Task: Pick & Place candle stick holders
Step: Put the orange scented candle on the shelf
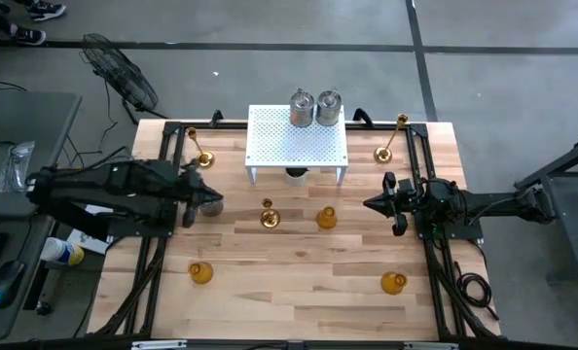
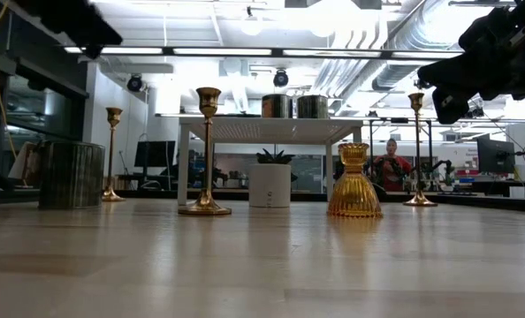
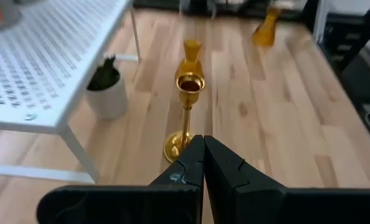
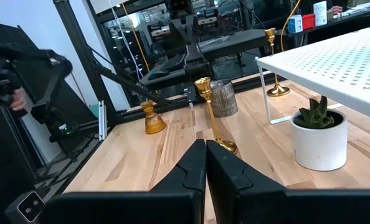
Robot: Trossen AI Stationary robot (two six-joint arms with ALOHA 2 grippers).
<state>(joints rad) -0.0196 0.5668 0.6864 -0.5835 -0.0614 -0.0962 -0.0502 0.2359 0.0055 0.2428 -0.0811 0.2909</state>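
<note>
The left gripper (image 1: 194, 199) reaches in slanting downward from the surface's (image 1: 299, 292) nine o'clock edge, clenched on nothing, beside a grey jar holder (image 1: 209, 203); the right gripper (image 1: 370, 204) reaches in level from three o'clock, fingers pressed shut and empty. Between them, at centre, stand a gold candlestick (image 1: 269, 218) and an amber holder (image 1: 327, 218); two silvery jars (image 1: 314, 107) sit atop the white rack (image 1: 298, 146) at twelve o'clock; more amber holders (image 1: 200, 273) lie toward six o'clock.

Three brass candlesticks (image 1: 268, 216), three amber holders (image 1: 326, 217) upright on table; two silvery jars (image 1: 314, 107) atop rack.
</note>
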